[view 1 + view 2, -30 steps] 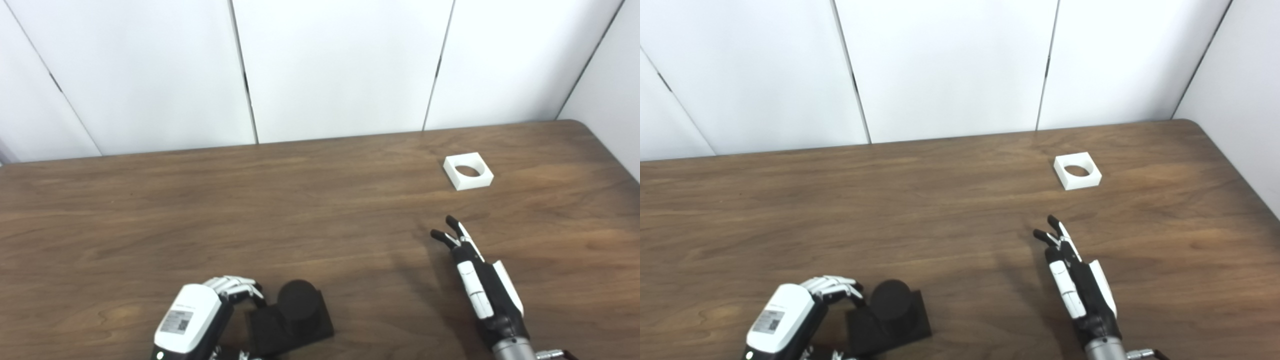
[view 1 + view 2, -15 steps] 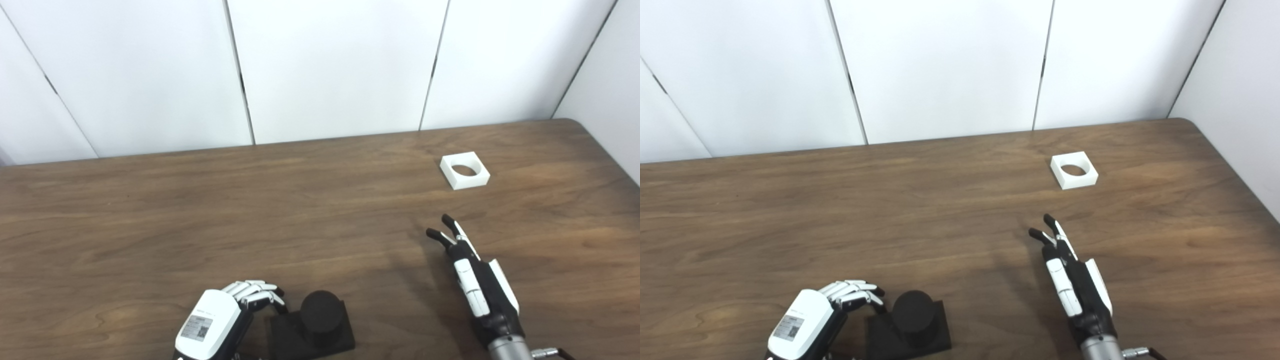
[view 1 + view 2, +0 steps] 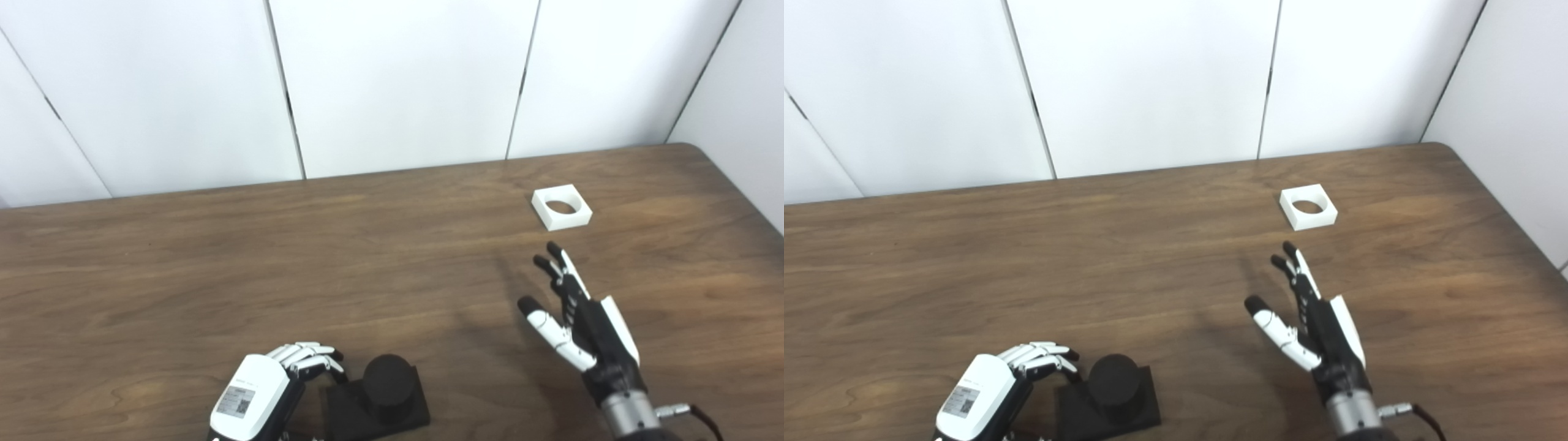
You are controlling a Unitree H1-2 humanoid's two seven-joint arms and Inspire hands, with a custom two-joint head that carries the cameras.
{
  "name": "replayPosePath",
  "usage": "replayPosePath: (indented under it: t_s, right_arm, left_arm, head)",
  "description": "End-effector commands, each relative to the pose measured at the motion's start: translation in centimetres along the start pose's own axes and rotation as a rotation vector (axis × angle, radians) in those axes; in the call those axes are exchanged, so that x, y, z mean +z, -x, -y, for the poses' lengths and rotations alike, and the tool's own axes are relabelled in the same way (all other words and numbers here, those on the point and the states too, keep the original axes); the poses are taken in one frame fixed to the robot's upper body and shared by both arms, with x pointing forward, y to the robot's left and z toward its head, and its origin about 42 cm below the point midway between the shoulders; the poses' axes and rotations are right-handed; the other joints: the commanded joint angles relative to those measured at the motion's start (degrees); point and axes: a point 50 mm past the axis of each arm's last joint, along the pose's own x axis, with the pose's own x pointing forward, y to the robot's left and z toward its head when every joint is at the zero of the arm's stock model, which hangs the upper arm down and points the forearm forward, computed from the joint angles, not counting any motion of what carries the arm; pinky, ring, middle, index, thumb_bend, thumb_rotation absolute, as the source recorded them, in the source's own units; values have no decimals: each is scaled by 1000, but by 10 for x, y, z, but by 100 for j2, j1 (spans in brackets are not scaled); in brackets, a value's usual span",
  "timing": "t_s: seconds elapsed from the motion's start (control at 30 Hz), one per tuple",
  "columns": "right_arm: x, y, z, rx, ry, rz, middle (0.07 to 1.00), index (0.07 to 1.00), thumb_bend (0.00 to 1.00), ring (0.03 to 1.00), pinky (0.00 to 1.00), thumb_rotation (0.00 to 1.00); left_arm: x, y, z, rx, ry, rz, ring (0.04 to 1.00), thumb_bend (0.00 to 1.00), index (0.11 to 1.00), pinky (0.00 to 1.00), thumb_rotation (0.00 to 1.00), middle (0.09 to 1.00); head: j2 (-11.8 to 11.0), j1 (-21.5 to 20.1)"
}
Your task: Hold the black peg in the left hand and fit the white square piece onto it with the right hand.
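Note:
The black peg is a short cylinder standing on a black square base at the table's near edge. My left hand is at the base's left side with its fingers curled onto the far-left corner; the thumb is hidden below the picture. The white square piece, with a round hole, lies flat at the far right of the table. My right hand is open above the table, fingers pointing at the white piece and thumb spread to the left, a hand's length short of it.
The brown wooden table runs to white wall panels at the back and a wall on the right. Its rounded far right corner lies just beyond the white piece.
My right hand has moved forward toward the white piece and spread its thumb out. My left hand and the black peg shifted right together, then held. The camera has turned slightly right.

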Motion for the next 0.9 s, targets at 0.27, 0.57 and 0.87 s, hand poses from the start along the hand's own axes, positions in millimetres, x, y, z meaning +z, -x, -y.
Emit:
replayPosePath:
  t_s: [0.27, 0.57, 0.87]
  right_arm:
    - [34, -60, 28, -38, 94, 113, 974, 1000, 645, 1000, 1000, 532]
    - [39, -119, 62, -75, 317, 129, 994, 1000, 687, 982, 938, 495]
    - [46, -162, 74, -75, 506, 64, 982, 993, 897, 1000, 938, 292]
  left_arm:
    - [-13, 15, 13, -85, -1, -45, 758, 517, 487, 693, 40, 733]
    - [-18, 19, 18, -77, 10, -39, 758, 516, 487, 700, 40, 730]
    - [-29, 21, 18, -67, 10, -50, 766, 515, 487, 682, 39, 737]
  head:
    - [-247, -322]
    - [-431, -591]
    - [-645, -1099]
